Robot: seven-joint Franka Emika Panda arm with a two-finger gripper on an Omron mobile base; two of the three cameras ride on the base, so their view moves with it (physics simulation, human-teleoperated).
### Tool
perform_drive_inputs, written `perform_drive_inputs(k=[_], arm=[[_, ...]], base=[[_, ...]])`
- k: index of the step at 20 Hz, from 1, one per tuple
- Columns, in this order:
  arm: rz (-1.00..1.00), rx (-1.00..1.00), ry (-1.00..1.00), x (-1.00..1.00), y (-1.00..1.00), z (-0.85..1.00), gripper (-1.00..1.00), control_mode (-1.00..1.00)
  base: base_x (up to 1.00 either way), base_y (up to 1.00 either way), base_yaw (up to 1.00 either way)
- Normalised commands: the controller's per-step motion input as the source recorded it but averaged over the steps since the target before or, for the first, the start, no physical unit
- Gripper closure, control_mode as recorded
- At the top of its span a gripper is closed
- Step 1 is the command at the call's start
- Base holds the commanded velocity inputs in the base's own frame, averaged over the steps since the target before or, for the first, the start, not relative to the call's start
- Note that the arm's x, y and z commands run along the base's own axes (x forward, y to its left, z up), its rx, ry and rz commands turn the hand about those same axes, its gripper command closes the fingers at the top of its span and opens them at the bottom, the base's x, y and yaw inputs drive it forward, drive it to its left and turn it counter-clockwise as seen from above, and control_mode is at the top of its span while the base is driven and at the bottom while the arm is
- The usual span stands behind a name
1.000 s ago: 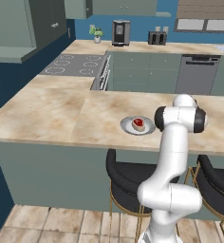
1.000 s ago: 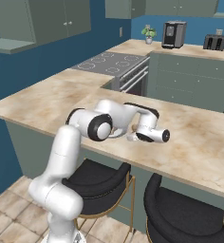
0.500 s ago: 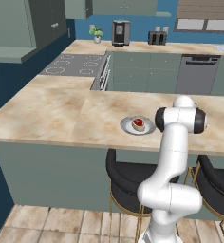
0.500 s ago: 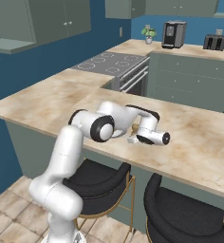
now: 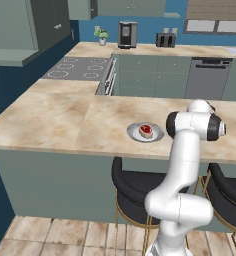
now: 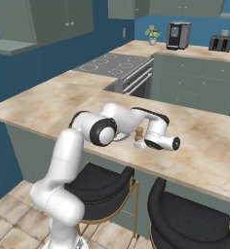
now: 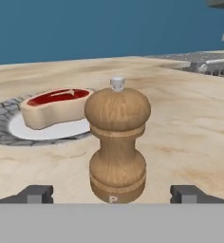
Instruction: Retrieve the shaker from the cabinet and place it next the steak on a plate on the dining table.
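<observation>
The brown wooden shaker (image 7: pixel 116 142) stands upright on the beige dining table (image 5: pixel 65 125), just right of the silver plate (image 7: pixel 4 124) that carries the red steak (image 7: pixel 57 107). My gripper (image 7: pixel 113 194) is open around the shaker's base, and both fingertips (image 7: pixel 35 193) stand clear of its sides. In the right base view the shaker (image 6: pixel 139 134) peeks out between my forearm and the hand. In the left base view the plate (image 5: pixel 135 133) and steak (image 5: pixel 146 130) lie left of my elbow, which hides the hand. The grey-green cabinet (image 6: pixel 48 19) hangs at the upper left.
Black stools (image 5: pixel 135 185) (image 6: pixel 185 214) sit under the table's near edge. A cooktop (image 5: pixel 80 68) lies on the far counter to the left. A coffee machine (image 5: pixel 127 34), a toaster (image 5: pixel 164 40) and a small plant (image 5: pixel 102 35) stand along the back counter.
The jaws have spread wide and let go of the shaker, which now stands free on the table. The arm has drawn back a little.
</observation>
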Motion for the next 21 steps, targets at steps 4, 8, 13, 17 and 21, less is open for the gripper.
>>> perform_drive_inputs(k=[4,8,13,17,21], arm=[[0.02,-0.03,-0.01,-0.7,-0.01,0.93,-1.0,-1.0],[0.05,-0.13,-0.07,-0.8,0.03,1.0,-1.0,-1.0],[0.08,-0.17,-0.02,-0.99,0.07,1.0,-1.0,-1.0],[0.12,-0.21,-0.15,-1.0,0.32,1.0,-1.0,-1.0],[0.15,-0.25,-0.31,-0.97,0.41,1.0,-1.0,-1.0]], base=[[0.0,0.0,0.0],[0.0,0.0,0.0],[0.0,0.0,0.0],[0.0,0.0,0.0],[0.0,0.0,0.0]])
